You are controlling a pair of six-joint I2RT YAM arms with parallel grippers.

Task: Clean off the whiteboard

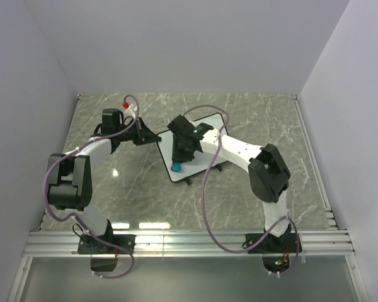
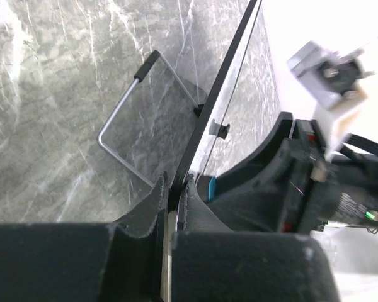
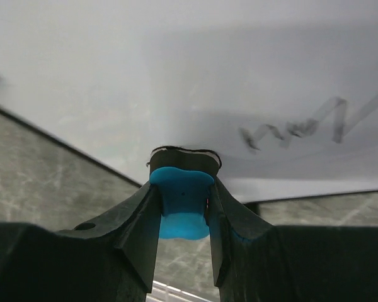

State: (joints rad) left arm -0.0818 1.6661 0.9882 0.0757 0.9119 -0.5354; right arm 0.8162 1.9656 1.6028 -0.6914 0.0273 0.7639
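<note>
Left jaws clamp whiteboard (image 3: 113, 75) edge; right jaws pinch blue eraser (image 3: 179, 201) near unreadable scribble (image 3: 302, 126).

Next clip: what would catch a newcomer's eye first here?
The bright blue eraser stands out first, pinched in the right arm's fingers and held against the whiteboard at mid-table. To its right in the right wrist view, a dark scribble marks the white surface. The left arm's fingers clamp the board's left edge, with its wire stand showing behind.

Overhead view, wrist views close — whiteboard (image 3: 189, 75) shared
</note>
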